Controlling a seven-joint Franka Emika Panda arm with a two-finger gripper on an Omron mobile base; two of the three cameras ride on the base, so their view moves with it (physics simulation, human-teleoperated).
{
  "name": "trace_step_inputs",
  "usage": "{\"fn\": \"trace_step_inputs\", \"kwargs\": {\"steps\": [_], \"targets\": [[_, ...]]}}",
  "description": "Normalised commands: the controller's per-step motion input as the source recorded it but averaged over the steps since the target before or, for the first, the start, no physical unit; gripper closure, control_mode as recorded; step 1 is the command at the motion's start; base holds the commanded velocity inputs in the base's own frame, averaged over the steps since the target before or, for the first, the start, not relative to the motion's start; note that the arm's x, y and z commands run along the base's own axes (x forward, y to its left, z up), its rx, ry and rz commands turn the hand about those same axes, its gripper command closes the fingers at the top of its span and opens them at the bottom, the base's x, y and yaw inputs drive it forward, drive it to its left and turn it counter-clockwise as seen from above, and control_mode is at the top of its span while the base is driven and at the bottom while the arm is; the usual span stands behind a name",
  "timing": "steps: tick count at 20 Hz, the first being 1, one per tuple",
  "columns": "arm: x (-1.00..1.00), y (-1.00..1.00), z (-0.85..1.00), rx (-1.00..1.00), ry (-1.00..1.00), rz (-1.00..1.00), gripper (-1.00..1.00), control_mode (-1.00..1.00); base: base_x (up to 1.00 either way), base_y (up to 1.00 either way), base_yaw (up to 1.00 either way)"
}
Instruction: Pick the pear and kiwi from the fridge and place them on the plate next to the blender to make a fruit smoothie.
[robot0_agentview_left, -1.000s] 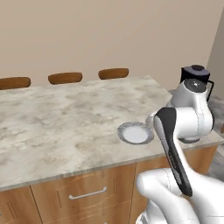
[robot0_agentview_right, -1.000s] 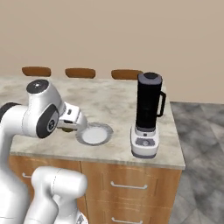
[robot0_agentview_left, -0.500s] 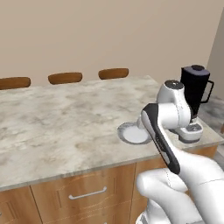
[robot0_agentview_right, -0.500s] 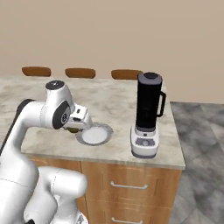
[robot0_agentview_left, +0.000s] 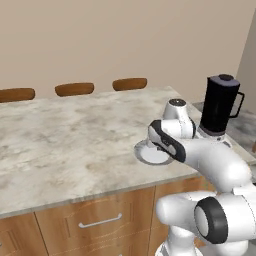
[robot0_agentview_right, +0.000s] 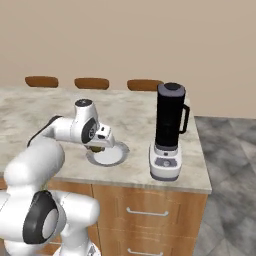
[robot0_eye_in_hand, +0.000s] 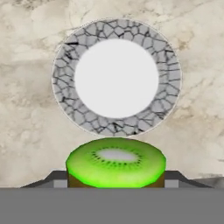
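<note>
end effector (robot0_agentview_right: 95, 146) over marble counter (robot0_agentview_left: 60, 135), beige wall (robot0_agentview_left: 100, 40)

Green-faced kiwi (robot0_eye_in_hand: 116, 162); white plate (robot0_eye_in_hand: 116, 78), grey crackled rim.

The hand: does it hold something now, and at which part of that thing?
Yes. The hand holds the kiwi, a cut half with its green face showing, gripped at its two brown sides, above the counter next to the plate.
</note>
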Motion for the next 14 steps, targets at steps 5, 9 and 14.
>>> {"fn": "trace_step_inputs", "kwargs": {"steps": [5, 9, 14], "targets": [[0.90, 0.00, -0.77, 0.00, 0.00, 0.00, 1.00, -1.00, 0.00, 0.00, 0.00], [0.76, 0.00, -0.71, 0.00, -0.03, 0.00, 1.00, -1.00, 0.00, 0.00, 0.00], [0.31, 0.00, -0.13, 0.00, -0.03, 0.00, -1.00, -1.00, 0.00, 0.00, 0.00]]}}
